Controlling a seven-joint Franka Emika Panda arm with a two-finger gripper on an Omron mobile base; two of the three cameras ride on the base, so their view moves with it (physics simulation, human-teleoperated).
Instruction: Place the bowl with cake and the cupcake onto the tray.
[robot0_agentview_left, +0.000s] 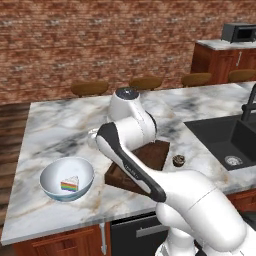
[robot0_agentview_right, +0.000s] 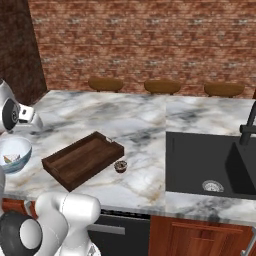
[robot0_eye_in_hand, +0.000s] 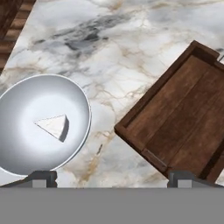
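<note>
- Marble counter (robot0_agentview_left: 60, 125): a wide veined island top carries everything you need; take the tray as your landmark.
- Tray (robot0_agentview_right: 82, 160): the dark wooden tray lies bare near the counter's front edge, at an angle to that edge, with nothing on it yet.
- Bowl with cake (robot0_agentview_left: 67, 178): it sits on the marble to the tray's left, apart from it, the wedge lying inside; neither item has reached the tray.
- Gripper (robot0_eye_in_hand: 112, 178): in the hand view its two tips stand wide apart, one over the bowl's rim, the other over the tray's near corner, and hold nothing.
- Cupcake (robot0_agentview_right: 120, 166): it stands just beside the tray's right long side, close to the tray's wall.
- Your risks, as a judgement: gripping the thin, curved rim off-centre could tip the bowl and slide the wedge out; carrying it low could catch the tray's raised wall; nudging the tray could knock the cupcake over.
</note>
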